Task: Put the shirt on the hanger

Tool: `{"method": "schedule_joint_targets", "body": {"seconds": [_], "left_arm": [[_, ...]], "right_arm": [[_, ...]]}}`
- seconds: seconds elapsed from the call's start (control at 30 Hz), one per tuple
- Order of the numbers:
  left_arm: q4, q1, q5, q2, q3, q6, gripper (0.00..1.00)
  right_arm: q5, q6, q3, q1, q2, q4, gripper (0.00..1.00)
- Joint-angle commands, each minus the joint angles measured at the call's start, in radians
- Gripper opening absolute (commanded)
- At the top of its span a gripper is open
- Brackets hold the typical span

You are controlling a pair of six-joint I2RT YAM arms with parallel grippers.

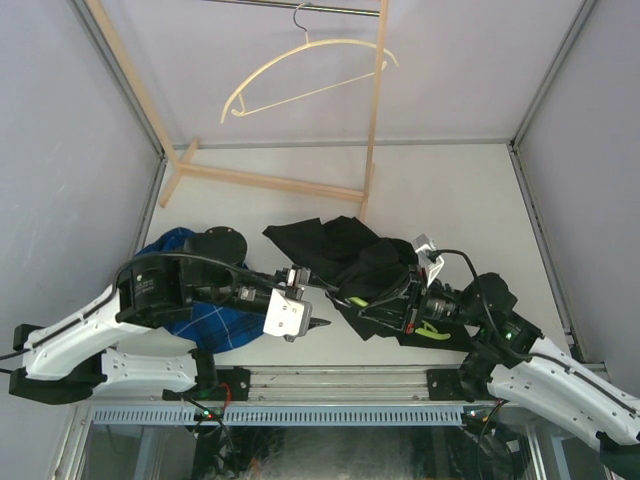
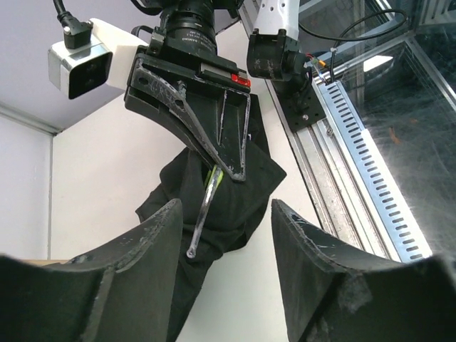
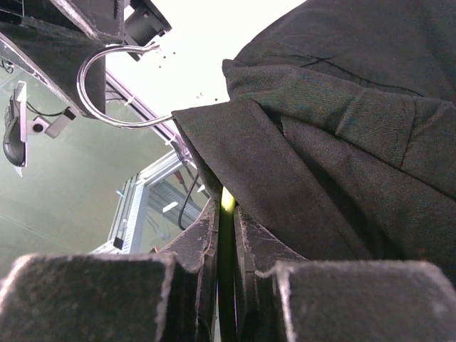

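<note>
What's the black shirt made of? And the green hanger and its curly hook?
The black shirt looks like soft woven cloth, matte, with folds. The green hanger is probably plastic, smooth bright lime. Its hook is shiny silver wire, likely metal.

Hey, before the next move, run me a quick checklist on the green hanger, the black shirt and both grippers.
1. Right gripper shut on the hanger: ok.
2. Left gripper open, empty, facing the shirt: ok.
3. Metal hook clear of cloth: ok.
4. Shirt spread over both hanger shoulders: not ok. It is bunched, and one green end sticks out bare.
5. Collar sitting at the hook: cannot tell.
</note>
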Motion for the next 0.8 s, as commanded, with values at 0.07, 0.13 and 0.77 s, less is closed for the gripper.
{"method": "schedule_joint_targets", "body": {"seconds": [0.07, 0.13, 0.77], "left_arm": [[0.048, -0.003, 0.027, 0.009, 0.043, 0.007, 0.49], [0.057, -0.003, 0.034, 0.012, 0.040, 0.004, 0.46], [0.054, -0.003, -0.023, 0.031, 0.008, 0.018, 0.40]], "right_arm": [[-0.011, -0.003, 0.056, 0.013, 0.011, 0.086, 0.00], [0.000, -0.002, 0.057, 0.013, 0.013, 0.085, 0.00], [-0.025, 0.012, 0.063, 0.016, -0.001, 0.101, 0.00]]}}
